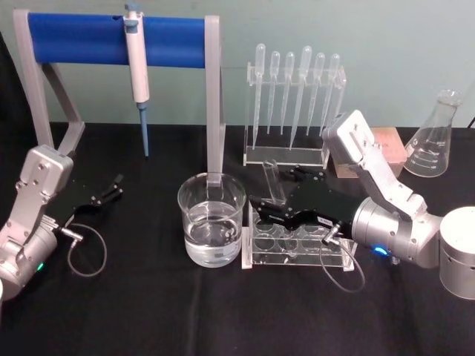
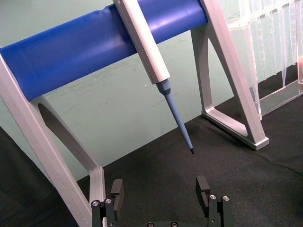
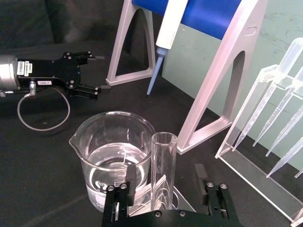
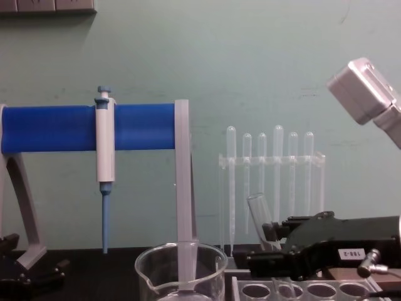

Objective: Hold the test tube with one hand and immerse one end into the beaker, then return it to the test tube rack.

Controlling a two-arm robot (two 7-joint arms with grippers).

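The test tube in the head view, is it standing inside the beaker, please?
No, the test tube stands tilted in the test tube rack beside the beaker.

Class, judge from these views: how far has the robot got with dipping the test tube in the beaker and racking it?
Done: nothing that shows. The test tube leans in the rack beside the beaker; whether it was dipped cannot be told. In hand: the right gripper is open around the test tube, not clamped. Left, if no dip has happened: grasp, dip, return. The left gripper is parked, open.

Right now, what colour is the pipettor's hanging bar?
Bright blue bar, best seen in head view.
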